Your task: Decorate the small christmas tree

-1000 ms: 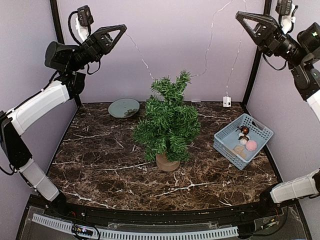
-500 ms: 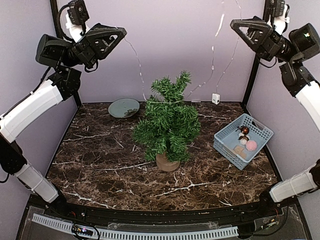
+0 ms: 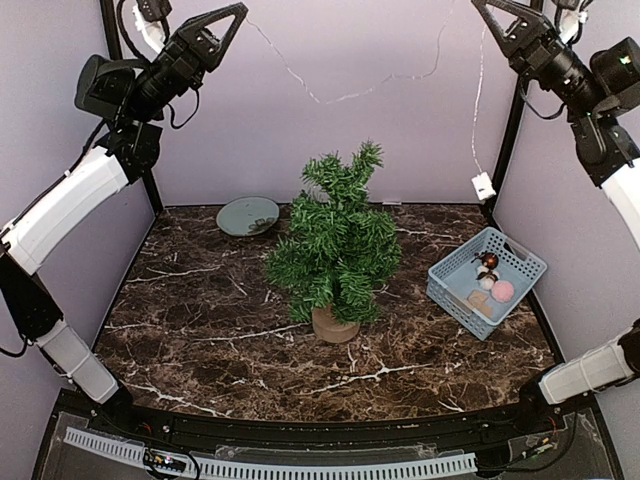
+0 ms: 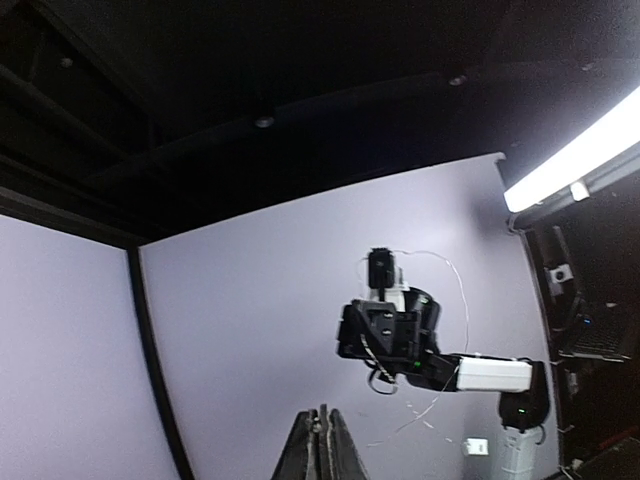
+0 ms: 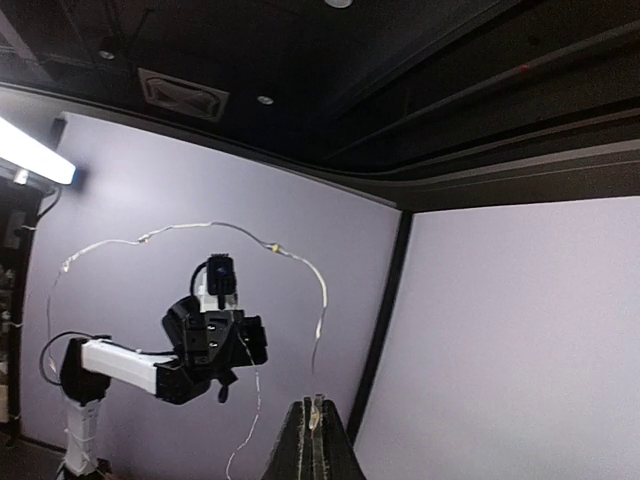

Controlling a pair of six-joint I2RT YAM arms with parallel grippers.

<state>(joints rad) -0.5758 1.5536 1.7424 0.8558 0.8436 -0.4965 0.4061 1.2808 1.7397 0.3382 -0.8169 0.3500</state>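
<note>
Your left gripper (image 4: 319, 420) and right gripper (image 5: 314, 410) each pinch the light string (image 3: 345, 97) high above the bare tree (image 3: 335, 240) mid-table (image 3: 200, 300), so draping it and hanging the basket's (image 3: 455, 298) ornaments (image 3: 502, 290) remain.

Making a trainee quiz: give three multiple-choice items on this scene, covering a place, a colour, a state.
1. In the top view, the blue plastic basket stands where from the small christmas tree? A left, B right, C behind.
2. The round dish is: A red, B grey-green, C yellow.
3. The thin wire light string is: A coiled on table, B wound round tree, C strung in the air.
B, it stands right of the tree. B, dull grey-green. C, left gripper and right gripper, both shut, hold it above the tree.
</note>
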